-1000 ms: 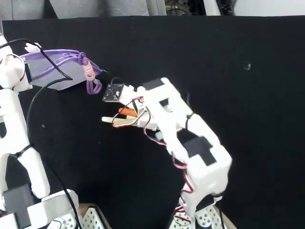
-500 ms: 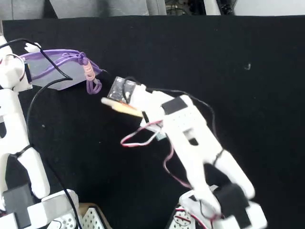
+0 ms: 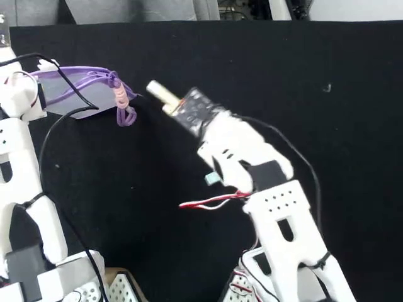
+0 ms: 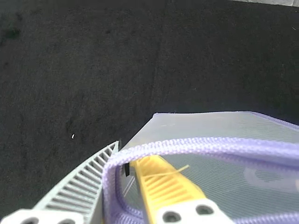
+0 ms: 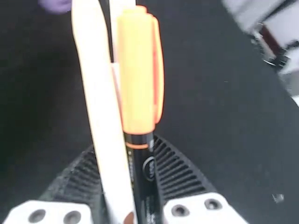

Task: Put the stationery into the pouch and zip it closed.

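At the left edge of the black table (image 3: 315,94), the pouch (image 3: 75,94) hangs in the left gripper (image 4: 126,156). The left wrist view shows the yellow finger (image 4: 161,186) inside the purple zipper rim and the pale ribbed finger outside, clamped together on the wall of the pouch (image 4: 210,135). The mouth is open at least at that end. The pouch looks like thin, translucent mesh, so it is probably light and floppy and will give way if pushed. It is better held by the stiffer zipper tape, as it is now. The right gripper (image 3: 189,112) is near the pouch but apart from it, with its load pointing towards the end that carries the pull. The right wrist view shows the right gripper (image 5: 133,154) pinching an orange-capped marker (image 5: 139,70) by its black barrel, with a pale stick (image 5: 93,93) pressed alongside; I cannot tell what the stick is. Both are rigid, light and smooth. They could slide against each other, so a firm hold low on the barrel seems right. The pink and purple zipper charm (image 3: 123,104) dangles at the end of the mouth nearest the marker's tip and is likely to snag it. A black cable (image 3: 63,88) from the left arm crosses over the pouch, and a loose red wire (image 3: 208,201) hangs off the right arm.
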